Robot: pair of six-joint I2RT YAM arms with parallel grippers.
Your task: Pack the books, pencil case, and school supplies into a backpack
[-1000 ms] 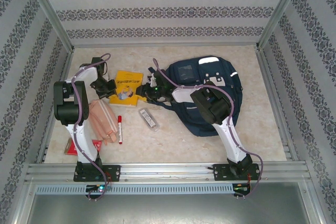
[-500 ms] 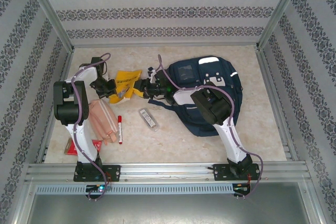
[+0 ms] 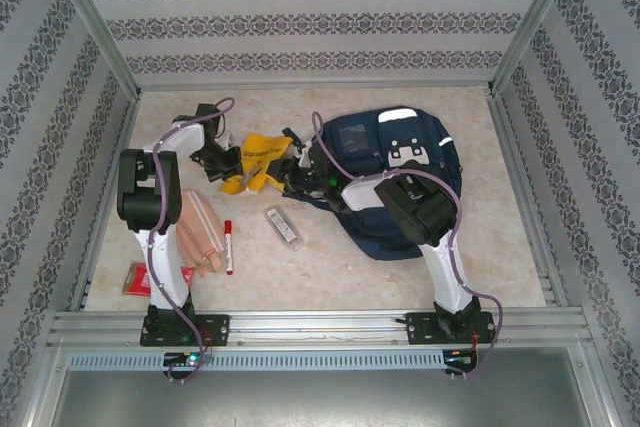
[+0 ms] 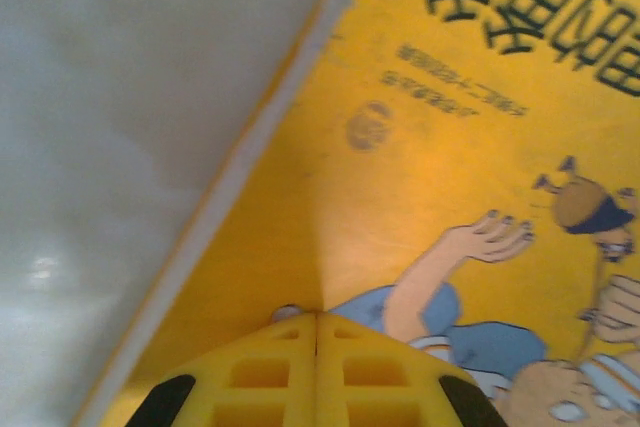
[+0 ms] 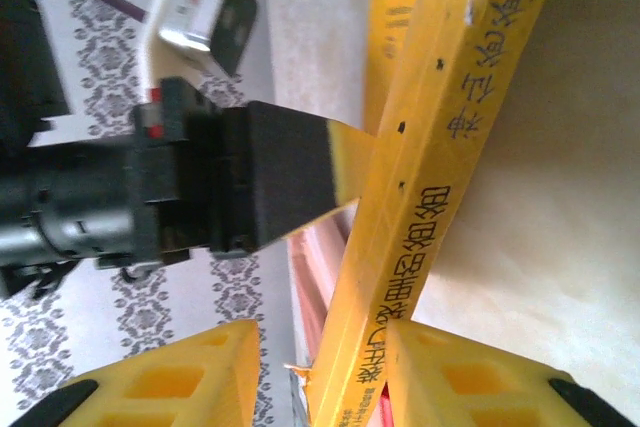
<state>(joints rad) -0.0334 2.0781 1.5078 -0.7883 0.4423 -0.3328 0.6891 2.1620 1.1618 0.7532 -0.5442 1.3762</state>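
Note:
The yellow book (image 3: 262, 152) hangs bent above the table, just left of the navy backpack (image 3: 400, 182). My right gripper (image 3: 290, 172) is closed around its spine (image 5: 440, 127), the right finger (image 5: 470, 367) against it. My left gripper (image 3: 237, 169) is shut, nothing between its fingers (image 4: 260, 372). Its tips (image 4: 317, 315) press on the cartoon cover (image 4: 420, 147), which creases there. In the right wrist view, the left gripper (image 5: 345, 172) meets the book from the left. The clear pencil case (image 3: 283, 227) and the red-capped marker (image 3: 228, 245) lie on the table.
A soft peach-pink pouch lies beside the left arm, and the red packet (image 3: 138, 277) is at the near left. Patterned walls with metal rails (image 3: 110, 57) close in the table on three sides.
The book has come off the table and bent between the two grippers. Both grippers have moved right toward the backpack, and the left arm has swung right with it.

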